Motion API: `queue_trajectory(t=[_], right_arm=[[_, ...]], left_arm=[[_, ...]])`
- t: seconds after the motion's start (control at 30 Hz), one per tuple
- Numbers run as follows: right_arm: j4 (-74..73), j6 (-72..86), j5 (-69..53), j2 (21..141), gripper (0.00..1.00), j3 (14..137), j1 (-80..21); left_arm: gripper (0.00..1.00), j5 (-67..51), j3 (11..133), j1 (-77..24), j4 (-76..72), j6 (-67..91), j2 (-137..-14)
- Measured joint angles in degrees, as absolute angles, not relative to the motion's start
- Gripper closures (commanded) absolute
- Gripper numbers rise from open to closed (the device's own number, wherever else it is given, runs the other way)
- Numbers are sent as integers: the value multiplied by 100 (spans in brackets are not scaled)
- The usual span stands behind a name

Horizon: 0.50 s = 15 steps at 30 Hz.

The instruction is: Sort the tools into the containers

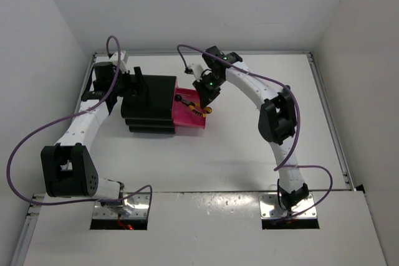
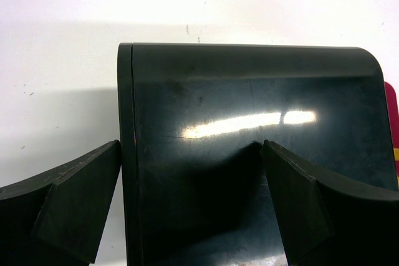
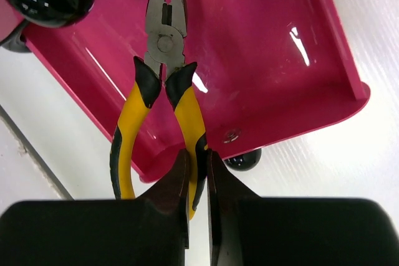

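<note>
White surface (image 1: pixel 230 160), matte; small dark specks on it in the left wrist view. White walls (image 1: pixel 206 4) stand at its far, left and right edges. Thin metal rail (image 1: pixel 330 123) runs along the right edge. Seam (image 1: pixel 206 192) crosses side to side near the near edge.

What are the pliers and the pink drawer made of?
The pliers: the nose looks like bare grey metal, dull, with a round pivot rivet. The handles seem sleeved in matte yellow-and-black rubber or plastic; which one is hard to tell. The drawer: probably glossy magenta plastic, because it is smooth and shows sharp streaks of reflected light.
</note>
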<state>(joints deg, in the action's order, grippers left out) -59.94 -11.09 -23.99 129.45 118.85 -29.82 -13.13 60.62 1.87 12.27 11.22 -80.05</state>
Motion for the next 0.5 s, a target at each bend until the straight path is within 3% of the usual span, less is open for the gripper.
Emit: queue_trajectory(t=[0.5], right_arm=[[-5107, -464, -2383, 12951, 100, 11439, -2991]], left_arm=[[0, -1315, 6062, 187, 1227, 1122, -8005]])
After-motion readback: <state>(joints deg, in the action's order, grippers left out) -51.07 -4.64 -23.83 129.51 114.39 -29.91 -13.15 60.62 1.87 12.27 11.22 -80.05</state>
